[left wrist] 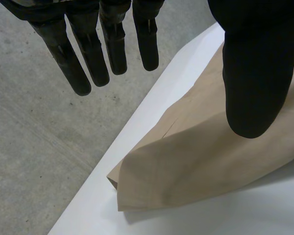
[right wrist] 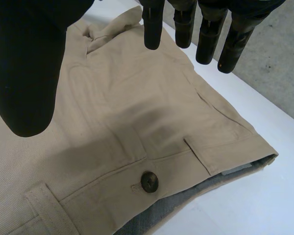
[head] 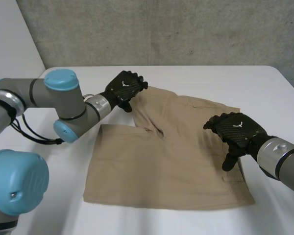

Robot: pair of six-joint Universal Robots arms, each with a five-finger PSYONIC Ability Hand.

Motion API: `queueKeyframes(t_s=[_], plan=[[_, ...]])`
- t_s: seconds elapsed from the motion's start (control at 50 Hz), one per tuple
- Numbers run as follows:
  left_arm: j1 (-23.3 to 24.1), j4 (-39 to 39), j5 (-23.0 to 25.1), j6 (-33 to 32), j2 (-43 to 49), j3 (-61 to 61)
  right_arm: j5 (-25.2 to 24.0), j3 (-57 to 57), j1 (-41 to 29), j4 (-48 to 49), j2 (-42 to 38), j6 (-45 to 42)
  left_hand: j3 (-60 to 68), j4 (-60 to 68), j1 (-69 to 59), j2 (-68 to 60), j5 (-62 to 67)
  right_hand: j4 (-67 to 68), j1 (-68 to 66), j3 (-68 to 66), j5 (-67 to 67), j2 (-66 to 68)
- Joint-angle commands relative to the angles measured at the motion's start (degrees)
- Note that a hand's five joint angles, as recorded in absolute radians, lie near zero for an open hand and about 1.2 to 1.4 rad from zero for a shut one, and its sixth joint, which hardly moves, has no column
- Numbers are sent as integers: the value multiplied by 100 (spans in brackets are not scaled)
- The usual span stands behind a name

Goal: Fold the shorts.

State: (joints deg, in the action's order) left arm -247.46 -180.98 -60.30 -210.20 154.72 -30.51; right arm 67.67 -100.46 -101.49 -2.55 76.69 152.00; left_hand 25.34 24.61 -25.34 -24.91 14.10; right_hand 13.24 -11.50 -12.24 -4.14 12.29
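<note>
Tan shorts (head: 171, 161) lie on the white table (head: 264, 93), one leg folded over so that its hem sits at the far left. My left hand (head: 123, 89) hovers over that folded leg end (left wrist: 186, 171), fingers (left wrist: 93, 58) straight and spread, holding nothing. My right hand (head: 235, 131) hangs above the waistband at the shorts' right side, open too, with its fingers (right wrist: 206, 39) straight over the cloth. Below its palm I see a dark button (right wrist: 149, 181) and a belt loop (right wrist: 206, 154) on the waistband.
A grey concrete wall (head: 161, 29) runs behind the table. The table's far edge (left wrist: 137, 122) passes close beside the folded leg end. Bare white tabletop (head: 59, 161) surrounds the shorts on the left and right.
</note>
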Motion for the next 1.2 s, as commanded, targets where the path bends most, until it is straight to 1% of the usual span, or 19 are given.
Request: queueKeyframes(t_s=[0.02, 0.16, 0.22, 0.26, 0.28, 0.34, 0.36, 0.4, 0.5, 0.68, 0.78, 0.84, 0.96, 1.04, 1.08, 1.1, 1.12, 1.14, 1.2], plan=[[-4, 220, 115, -39, 594, 678, 1, -18, 15, 9, 30, -3, 119, 191, -119, -162, 243, -324, 150, 224, 414, -229], [-39, 326, 221, -39, 823, 792, 1, -27, 15, 26, 22, -3, 337, 410, -337, -380, 461, -324, 150, 224, 414, -229], [-56, 326, 221, -39, 841, 810, -8, -18, 33, 26, 22, -3, 924, 997, -924, -967, 1048, -324, 150, 224, 414, -229], [-56, 326, 212, -39, 841, 818, -8, -18, 67, 26, 22, -3, 1663, 1735, -1663, -1705, 1787, -324, 150, 224, 414, -229], [-65, 326, 195, -39, 841, 818, -26, -18, 94, 26, 22, -3, 2699, 2772, -2699, -2742, 2823, -324, 150, 224, 414, -229], [-65, 326, 151, -39, 841, 827, -43, -9, 120, 26, 22, -3, 4001, 4073, -4001, -4044, 4125, -324, 150, 224, 414, -229], [-65, 326, 107, -39, 832, 810, -52, -9, 138, 26, 22, -3, 4888, 4960, -4888, -4930, 5011, -324, 150, 224, 414, -229], [-65, 326, 37, -39, 806, 775, -52, -18, 138, 26, 22, -3, 5464, 5537, -5465, -5507, 5588, -324, 150, 224, 414, -229], [-91, 379, -95, -82, 586, 512, -52, -18, 129, 18, 31, -3, 5466, 5539, -5466, -5509, 5590, -324, 150, 224, 414, -229], [-197, 458, -166, -1162, -784, -1595, -70, -44, 129, 9, 109, -3, 5466, 5539, -5466, -5509, 5590, -324, 150, 224, 414, -229], [-197, 458, -473, -1357, -1023, -2213, -79, -44, 129, 9, 118, -3, 5402, 5474, -5402, -5444, 5526, -324, 150, 224, 414, -229], [-197, 449, -666, -1348, -1032, -2345, -79, -53, 129, 9, 118, -3, 4666, 4738, -4666, -4708, 4789, -324, 150, 224, 414, -229], [-223, 423, -877, -1339, -1023, -2276, -70, -114, 129, 9, 189, -3, 4158, 4230, -4158, -4200, 4282, -324, 150, 224, 414, -229], [-241, 335, -1228, -1348, -1058, -2188, -61, -141, 129, 9, 276, -3, 3133, 3205, -3133, -3175, 3256, -324, 150, 224, 414, -229], [-241, 186, -1571, -1357, -1110, -2135, -70, -141, 129, 9, 312, -3, 2510, 2583, -2510, -2553, 2634, -324, 150, 224, 414, -229], [-241, 186, -1572, -1357, -1111, -2135, -70, -141, 129, 9, 320, -3, 2508, 2580, -2508, -2551, 2632, -324, 150, 224, 414, -229], [-241, 125, -1703, -1357, -1128, -2126, -61, -150, 129, 9, 329, -3, 2258, 2330, -2258, -2301, 2382, -324, 150, 224, 414, -229], [-232, -50, -2000, -1340, -1224, -2152, -61, -150, 129, 9, 347, -3, 1490, 1562, -1490, -1532, 1613, -324, 150, 224, 414, -229], [-215, -113, -2073, -1322, -1321, -2196, -70, -150, 138, 9, 364, -3, 894, 967, -894, -937, 1018, -324, 150, 224, 414, -229]])
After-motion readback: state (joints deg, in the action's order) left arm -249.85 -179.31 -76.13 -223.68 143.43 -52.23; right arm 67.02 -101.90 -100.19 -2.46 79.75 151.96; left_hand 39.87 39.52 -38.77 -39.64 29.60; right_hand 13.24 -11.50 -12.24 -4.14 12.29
